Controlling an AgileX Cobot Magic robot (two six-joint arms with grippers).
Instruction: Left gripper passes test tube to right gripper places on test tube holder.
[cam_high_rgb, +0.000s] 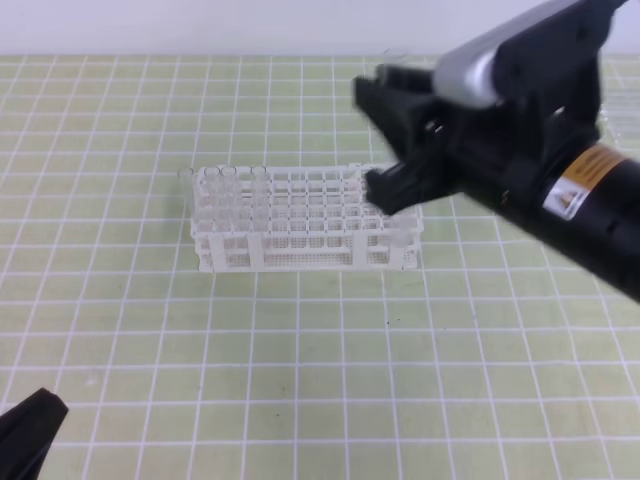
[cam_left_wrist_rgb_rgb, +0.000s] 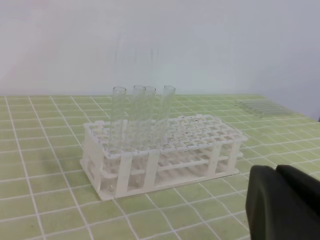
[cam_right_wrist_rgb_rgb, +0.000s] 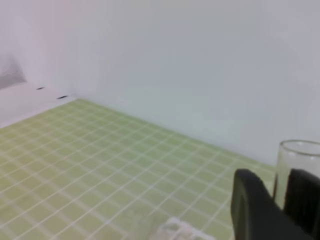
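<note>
A clear test tube (cam_right_wrist_rgb_rgb: 296, 165) stands upright between the two black fingers of my right gripper (cam_right_wrist_rgb_rgb: 277, 182), which is shut on it; only the tube's open rim and upper wall show. From the exterior high view, the right gripper (cam_high_rgb: 385, 135) hovers over the far right end of the white test tube holder (cam_high_rgb: 300, 228), with the orange label on its arm. The holder (cam_left_wrist_rgb_rgb: 200, 131) carries several upright tubes (cam_left_wrist_rgb_rgb: 142, 117) at its left end. My left gripper (cam_high_rgb: 35, 422) rests low at the near left corner, its fingers (cam_left_wrist_rgb_rgb: 265, 205) together and holding nothing.
Spare glass tubes (cam_left_wrist_rgb_rgb: 260, 106) lie flat on the green grid mat at the far right. A white wall closes the back of the mat. The upright tubes (cam_high_rgb: 225, 190) rise above the holder's left end.
</note>
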